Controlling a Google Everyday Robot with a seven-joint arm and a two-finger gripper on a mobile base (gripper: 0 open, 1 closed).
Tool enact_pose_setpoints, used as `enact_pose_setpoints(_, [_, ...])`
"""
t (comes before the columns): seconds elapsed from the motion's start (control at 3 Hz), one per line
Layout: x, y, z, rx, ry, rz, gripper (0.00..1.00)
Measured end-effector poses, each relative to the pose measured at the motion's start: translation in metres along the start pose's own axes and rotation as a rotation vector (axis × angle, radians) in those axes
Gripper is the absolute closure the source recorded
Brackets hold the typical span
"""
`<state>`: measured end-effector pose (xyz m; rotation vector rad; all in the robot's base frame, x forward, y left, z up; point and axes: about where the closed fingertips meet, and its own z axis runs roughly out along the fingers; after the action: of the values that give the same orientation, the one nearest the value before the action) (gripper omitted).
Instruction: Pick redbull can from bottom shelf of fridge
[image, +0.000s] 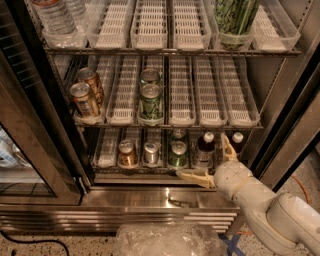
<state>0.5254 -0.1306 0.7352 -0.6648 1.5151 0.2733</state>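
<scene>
Camera view shows the gripper (201, 156) spread wide and empty at the bottom shelf (106, 150), right of the redbull can (151, 152); it should shift left, clearing the green can (177, 154)

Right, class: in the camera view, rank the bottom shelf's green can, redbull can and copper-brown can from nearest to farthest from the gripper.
The gripper, fingers open, is at the right front of the bottom shelf.
1. green can, just left of the gripper.
2. redbull can, one lane further left.
3. copper-brown can, furthest left of the three.
</scene>
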Motion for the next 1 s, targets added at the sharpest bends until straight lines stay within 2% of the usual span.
enact_pose_setpoints(0.33, [0.002,0.002,0.003,-0.005,-0.013,0.020,0.00])
enact_pose_setpoints(0.67, [0.013,0.024,0.003,0.024,-0.032,0.004,0.00])
enact_pose_setpoints(1.0, [0.042,0.063,0.011,0.038,-0.046,0.012,0.00])
